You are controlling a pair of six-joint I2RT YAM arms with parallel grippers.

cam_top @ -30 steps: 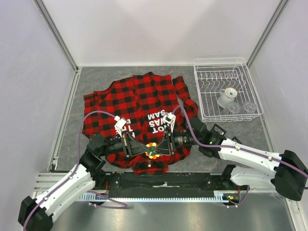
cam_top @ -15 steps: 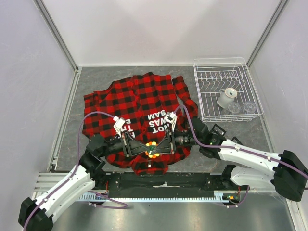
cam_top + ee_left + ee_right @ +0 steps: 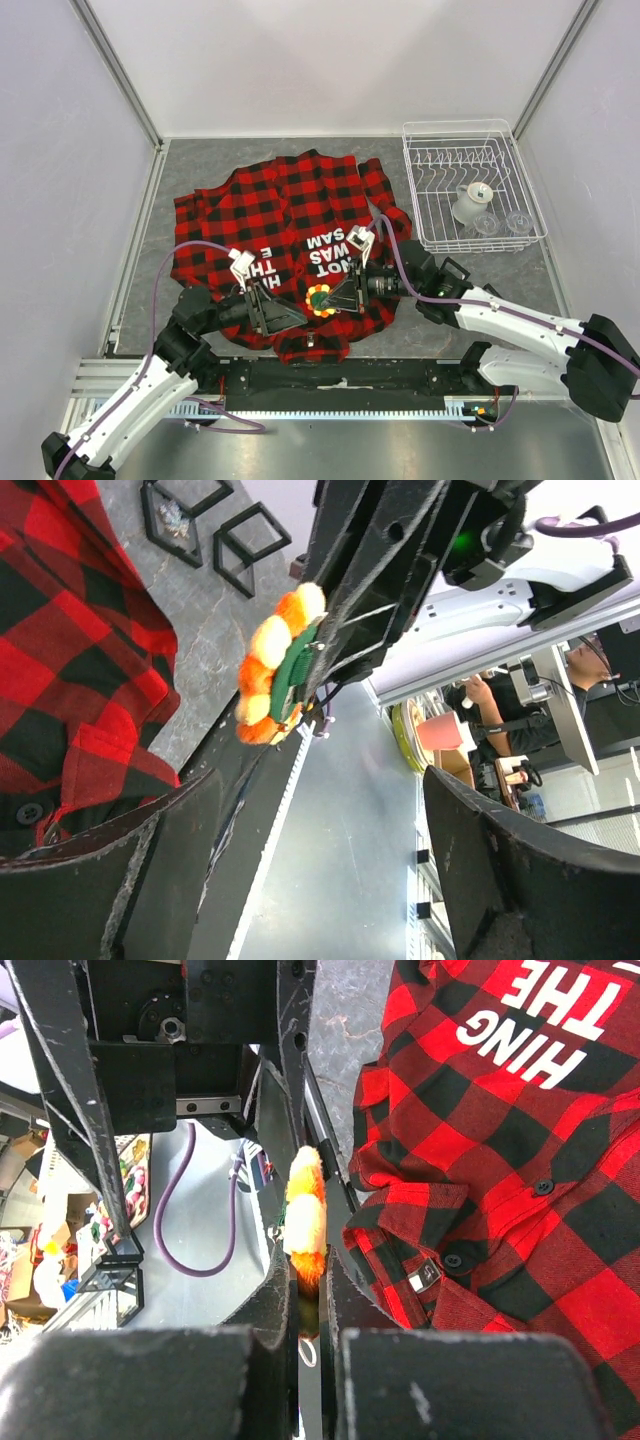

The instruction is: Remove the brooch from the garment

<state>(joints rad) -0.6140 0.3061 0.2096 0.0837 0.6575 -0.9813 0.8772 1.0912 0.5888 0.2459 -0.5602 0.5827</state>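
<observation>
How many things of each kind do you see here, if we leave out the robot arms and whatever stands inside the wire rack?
Plaid flannel shirt: 1
Flower brooch: 1
Wire dish rack: 1
Small black open frame: 2
Total: 5

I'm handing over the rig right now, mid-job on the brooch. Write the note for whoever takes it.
Left gripper: open, empty, pointing at the brooch.
Right gripper: shut on the brooch, pinching it edge-on.
Brooch: held up over the near edge of the shirt and looks clear of the fabric.
Shirt: spread flat, lettering up.
Done: brooch appears to be off the shirt.
Left: probably carry it away with the right arm and set it down off the shirt.
</observation>
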